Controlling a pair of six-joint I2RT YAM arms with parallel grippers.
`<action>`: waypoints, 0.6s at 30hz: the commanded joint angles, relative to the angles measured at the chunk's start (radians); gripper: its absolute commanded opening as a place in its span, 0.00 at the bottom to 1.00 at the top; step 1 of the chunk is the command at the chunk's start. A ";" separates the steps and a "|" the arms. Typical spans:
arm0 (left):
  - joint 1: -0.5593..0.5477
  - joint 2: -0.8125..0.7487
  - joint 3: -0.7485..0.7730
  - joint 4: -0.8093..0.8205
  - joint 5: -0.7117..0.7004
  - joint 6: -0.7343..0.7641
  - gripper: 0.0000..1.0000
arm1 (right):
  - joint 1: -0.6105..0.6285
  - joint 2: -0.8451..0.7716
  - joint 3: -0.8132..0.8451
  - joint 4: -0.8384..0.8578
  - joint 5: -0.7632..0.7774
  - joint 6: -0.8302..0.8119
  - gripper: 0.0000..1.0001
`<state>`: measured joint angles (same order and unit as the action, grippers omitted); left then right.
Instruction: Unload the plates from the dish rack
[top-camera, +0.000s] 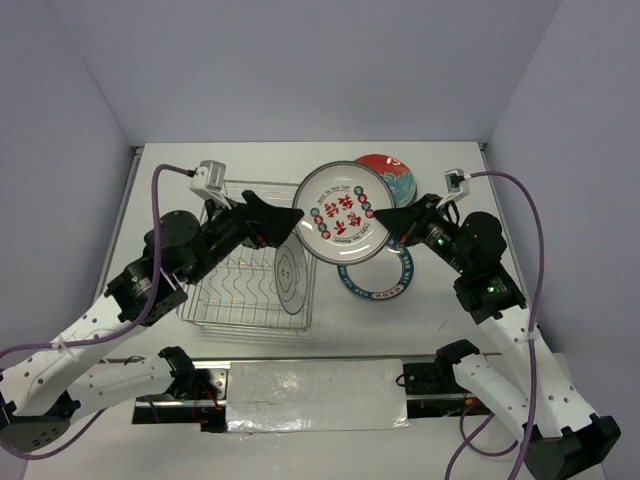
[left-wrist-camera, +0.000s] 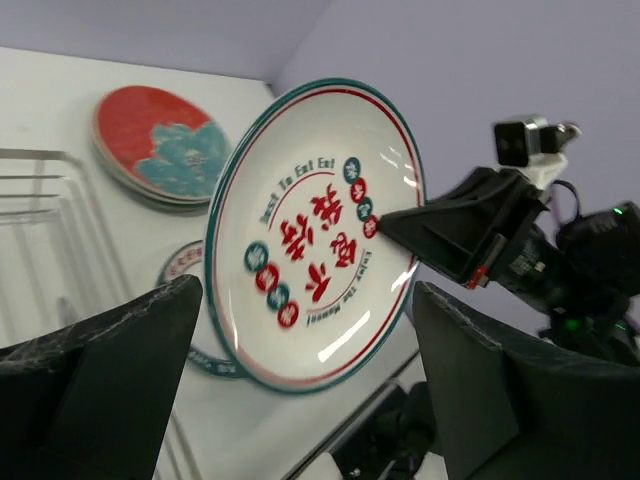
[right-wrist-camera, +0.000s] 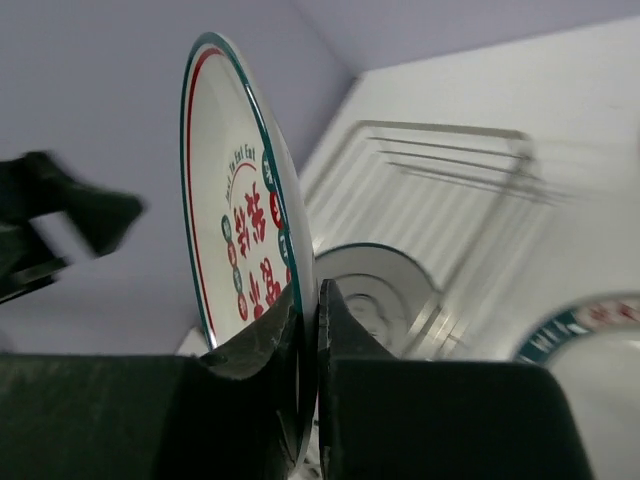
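Note:
A white plate with red characters hangs tilted in the air between both arms, to the right of the dish rack. My right gripper is shut on its right rim; in the right wrist view the fingers pinch the plate edge-on. My left gripper is open by the left rim, and the plate lies apart from its spread fingers. One more white plate stands upright in the rack.
A stack of red plates lies at the back right. A white plate with a teal lettered rim rests on the table under the held plate. The rack's wire wall is just left of the held plate.

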<state>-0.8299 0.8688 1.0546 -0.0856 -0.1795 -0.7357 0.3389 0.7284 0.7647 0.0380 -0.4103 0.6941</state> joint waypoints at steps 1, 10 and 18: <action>0.002 0.016 0.125 -0.194 -0.167 0.021 0.99 | -0.061 -0.012 0.114 -0.304 0.336 -0.039 0.00; -0.002 0.070 0.246 -0.580 -0.281 0.111 0.99 | -0.284 0.159 -0.045 -0.386 0.166 -0.186 0.00; -0.002 0.114 0.269 -0.648 -0.196 0.153 0.99 | -0.316 0.258 -0.122 -0.328 0.151 -0.231 0.13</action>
<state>-0.8291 0.9863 1.2968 -0.7090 -0.4099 -0.6228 0.0326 0.9779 0.6319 -0.3752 -0.2287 0.4969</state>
